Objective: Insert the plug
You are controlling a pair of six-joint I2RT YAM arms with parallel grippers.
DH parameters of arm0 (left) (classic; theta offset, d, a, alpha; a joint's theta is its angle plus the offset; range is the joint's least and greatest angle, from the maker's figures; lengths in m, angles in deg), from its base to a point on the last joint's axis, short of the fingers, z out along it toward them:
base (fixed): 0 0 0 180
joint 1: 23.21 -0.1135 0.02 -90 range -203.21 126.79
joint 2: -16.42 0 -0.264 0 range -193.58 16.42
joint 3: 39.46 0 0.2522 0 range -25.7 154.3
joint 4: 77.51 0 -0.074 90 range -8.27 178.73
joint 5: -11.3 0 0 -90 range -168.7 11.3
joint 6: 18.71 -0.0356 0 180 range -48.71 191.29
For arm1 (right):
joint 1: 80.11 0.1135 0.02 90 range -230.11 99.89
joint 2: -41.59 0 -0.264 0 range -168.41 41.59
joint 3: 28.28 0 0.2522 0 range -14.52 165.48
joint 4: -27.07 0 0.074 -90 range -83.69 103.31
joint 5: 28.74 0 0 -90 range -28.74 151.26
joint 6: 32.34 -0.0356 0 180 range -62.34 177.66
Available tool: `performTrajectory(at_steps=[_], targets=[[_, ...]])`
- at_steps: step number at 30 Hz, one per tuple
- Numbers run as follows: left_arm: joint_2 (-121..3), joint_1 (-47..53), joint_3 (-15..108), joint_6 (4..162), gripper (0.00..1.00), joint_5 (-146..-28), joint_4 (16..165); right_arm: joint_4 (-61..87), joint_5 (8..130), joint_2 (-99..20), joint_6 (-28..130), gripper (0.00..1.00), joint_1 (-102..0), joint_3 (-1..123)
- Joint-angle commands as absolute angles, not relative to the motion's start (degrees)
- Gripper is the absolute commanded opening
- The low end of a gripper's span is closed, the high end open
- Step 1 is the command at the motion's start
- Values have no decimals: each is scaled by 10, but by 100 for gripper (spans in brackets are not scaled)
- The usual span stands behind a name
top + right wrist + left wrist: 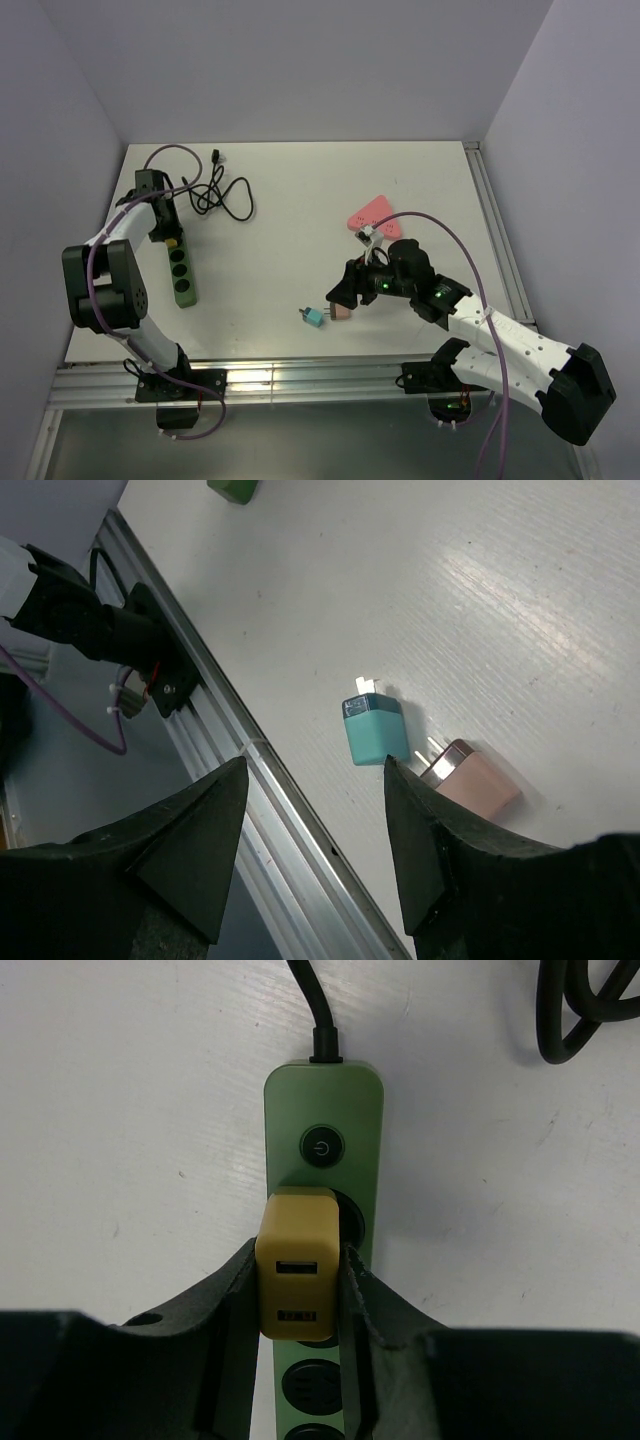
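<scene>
From above, your left gripper (170,236) sits at nine o'clock over the strip (184,282). Its wrist view shows jaws clamped on the plug (297,1275) at the top socket. The plug looks light, rigid and smooth, so grip its flat sides. The right gripper (315,770) hangs half open, empty, above a teal plug (375,730).

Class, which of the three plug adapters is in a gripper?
The yellow adapter, clamped in the left gripper; the teal adapter and pink adapter lie free.
</scene>
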State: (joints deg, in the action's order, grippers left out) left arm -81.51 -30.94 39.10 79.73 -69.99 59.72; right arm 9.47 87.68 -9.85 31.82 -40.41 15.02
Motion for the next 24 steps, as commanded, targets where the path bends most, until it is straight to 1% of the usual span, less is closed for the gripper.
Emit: performTrajectory(at_steps=[1,3,6,7,10,13,19,24], targets=[[-875,-343,338,779,0,-657,535,105,876,-84,325,64,-408,147],[-876,-360,342,779,0,-671,535,104,875,-82,325,64,-408,147],[-876,-369,345,781,8,-681,537,104,875,-81,325,64,-409,146],[-875,-369,345,782,18,-683,538,105,875,-81,325,64,-409,147],[-853,-376,338,784,40,-691,552,107,878,-81,324,64,-409,145],[-827,-384,332,785,47,-703,563,109,882,-82,324,64,-408,144],[-781,-384,329,785,53,-720,574,114,887,-86,324,64,-408,143],[-707,-382,316,792,57,-747,584,116,889,-90,323,64,-409,143]])
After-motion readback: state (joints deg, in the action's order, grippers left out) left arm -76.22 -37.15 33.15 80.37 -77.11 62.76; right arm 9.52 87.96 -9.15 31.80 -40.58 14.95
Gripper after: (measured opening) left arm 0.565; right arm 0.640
